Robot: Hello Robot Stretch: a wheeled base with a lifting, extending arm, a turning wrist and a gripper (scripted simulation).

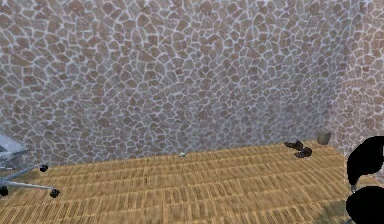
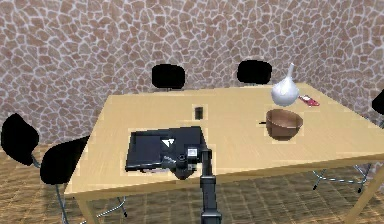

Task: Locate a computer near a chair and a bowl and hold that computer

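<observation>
Tabletop (image 2: 240, 140): pale wood, long and rectangular, seen in the arm side view. Stone wall (image 2: 100, 40) behind it, plank floor (image 2: 20, 195) below.

Computer (image 2: 150, 148) lies flat on the tabletop's near-left part, a black slab close to the near edge. Arm (image 2: 209, 195) rises from the bottom edge to that slab. End effector (image 2: 176, 166) is at the computer's near-right corner. Cannot tell whether its fingers are apart or together, nor whether it holds anything, as the computer lies right behind it on the wood.

Bowl (image 2: 284, 123), brown, stands in the right half, well apart from the computer. White vase (image 2: 286, 88), upright with a narrow neck, is just beyond the bowl. Reddish item (image 2: 308, 101) lies beside the vase, toward the right. Small dark flat thing (image 2: 200, 111) lies between the computer and the far edge.

Black seats ring the tabletop: far chairs (image 2: 168, 75) along the wall side, left chairs (image 2: 62, 160) at the left end, right chair (image 2: 378, 102) at the picture's right edge.

Forward view: same stone wall meeting plank floor in a room corner at the right. Castor base (image 1: 25, 175) at the left edge. Small dark bits (image 1: 298, 150) on the floor near the wall. Black rounded shapes (image 1: 365, 178) at the right edge, kind unclear.
</observation>
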